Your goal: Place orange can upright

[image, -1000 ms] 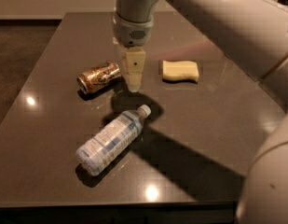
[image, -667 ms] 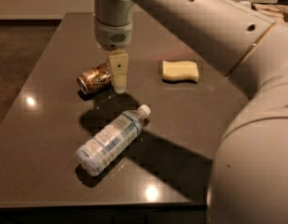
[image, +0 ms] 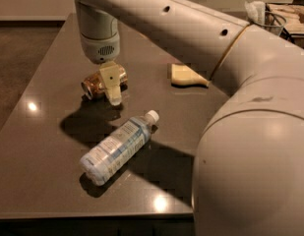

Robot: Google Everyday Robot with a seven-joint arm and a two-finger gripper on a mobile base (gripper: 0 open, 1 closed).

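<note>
Where the dark surface (image: 38,171) spans the view, a pale arm (image: 200,38) reaches over it from the right. Near the front, a clear bottle (image: 117,146) lies on its side. Behind it lies the orange can (image: 93,85), also on its side, with the gripper (image: 113,95) lowered at its near flank; whether it is apart or clamped cannot be told.

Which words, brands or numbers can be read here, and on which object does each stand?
No text can be quoted.
Label of the water bottle: print is present, but too blurred to read.
The orange can: pale pattern only, nothing readable.
The hand, down at the lying can: no marking seen.
</note>
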